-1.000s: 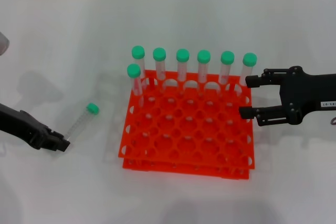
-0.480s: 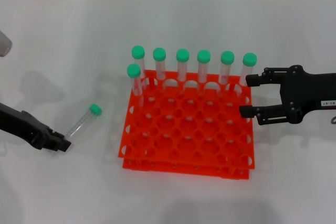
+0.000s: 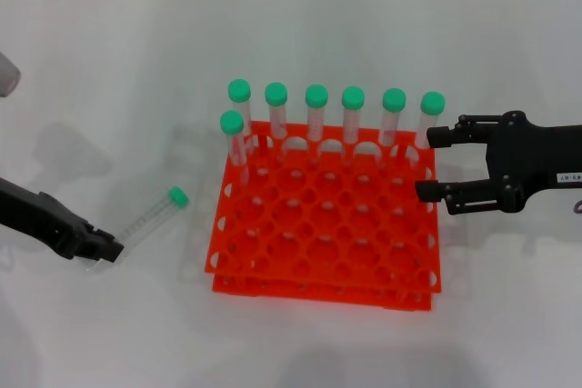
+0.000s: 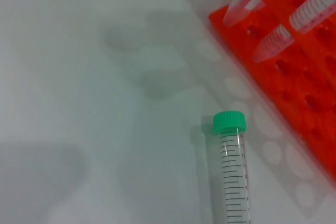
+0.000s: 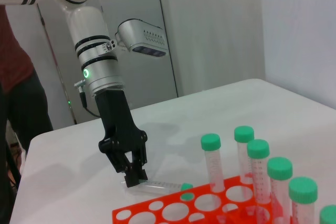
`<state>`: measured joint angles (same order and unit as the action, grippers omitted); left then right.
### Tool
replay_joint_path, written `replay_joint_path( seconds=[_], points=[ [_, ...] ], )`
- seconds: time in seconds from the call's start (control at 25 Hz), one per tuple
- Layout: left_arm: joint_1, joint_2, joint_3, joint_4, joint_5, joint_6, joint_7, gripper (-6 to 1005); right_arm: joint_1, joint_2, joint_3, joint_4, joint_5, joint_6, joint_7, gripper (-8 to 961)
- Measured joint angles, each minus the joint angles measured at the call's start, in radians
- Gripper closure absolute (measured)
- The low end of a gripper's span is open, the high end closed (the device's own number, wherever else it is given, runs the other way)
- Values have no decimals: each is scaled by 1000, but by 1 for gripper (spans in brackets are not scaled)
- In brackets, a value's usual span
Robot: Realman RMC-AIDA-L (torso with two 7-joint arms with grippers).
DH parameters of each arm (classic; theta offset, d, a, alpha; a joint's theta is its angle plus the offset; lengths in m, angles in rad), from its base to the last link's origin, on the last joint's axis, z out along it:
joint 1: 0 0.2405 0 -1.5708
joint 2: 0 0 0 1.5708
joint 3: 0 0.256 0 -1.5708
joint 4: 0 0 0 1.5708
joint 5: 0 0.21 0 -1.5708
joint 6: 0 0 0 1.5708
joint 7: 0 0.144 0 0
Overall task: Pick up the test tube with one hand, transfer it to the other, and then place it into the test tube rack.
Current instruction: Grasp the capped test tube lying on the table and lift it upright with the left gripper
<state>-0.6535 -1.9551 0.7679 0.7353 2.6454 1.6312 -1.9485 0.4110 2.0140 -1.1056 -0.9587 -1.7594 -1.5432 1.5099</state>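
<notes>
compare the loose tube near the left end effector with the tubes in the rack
The loose tube lies tilted, its clear end at the left end effector; the racked tubes stand upright. The loose tube is outside the rack, the seven others sit in holes along its far edge and left side. All share clear bodies and green caps.

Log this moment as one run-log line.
left gripper: shut on test tube tip, table level | right gripper: open beside test tube rack | handover: pending

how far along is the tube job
Early. Done: the left hand has closed on the bottom end of the test tube, which is still low over the table. Left: the handover to the open right hand waiting beside the test tube rack, then racking.
</notes>
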Motion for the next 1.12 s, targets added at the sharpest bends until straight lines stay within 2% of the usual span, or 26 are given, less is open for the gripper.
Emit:
replay_joint_path(
  seconds=[0.2, 0.36, 0.52, 0.6, 0.72, 0.92, 1.12],
  points=[
    [10, 13, -4, 8, -49, 7, 6, 819, -2, 0, 0, 0, 9, 0, 0, 183],
    [47, 42, -21, 28, -145, 7, 19, 819, -4, 0, 0, 0, 11, 0, -1, 182],
    [77, 53, -124, 49, -213, 17, 63, 819, -5, 0, 1, 0, 22, 2, -6, 182],
    [93, 59, -231, 61, -274, 41, 114, 820, -6, -1, 2, 0, 27, 2, -10, 182],
    [107, 58, -280, 75, -344, 44, 141, 820, -6, -2, 3, 0, 32, 2, -13, 182],
    [113, 56, -288, 78, -463, 37, 169, 820, -6, -3, 3, 0, 34, 2, -20, 183],
    [98, 35, -285, 76, -580, 25, 200, 820, -3, -3, 11, -1, 36, 2, -26, 183]
  ],
)
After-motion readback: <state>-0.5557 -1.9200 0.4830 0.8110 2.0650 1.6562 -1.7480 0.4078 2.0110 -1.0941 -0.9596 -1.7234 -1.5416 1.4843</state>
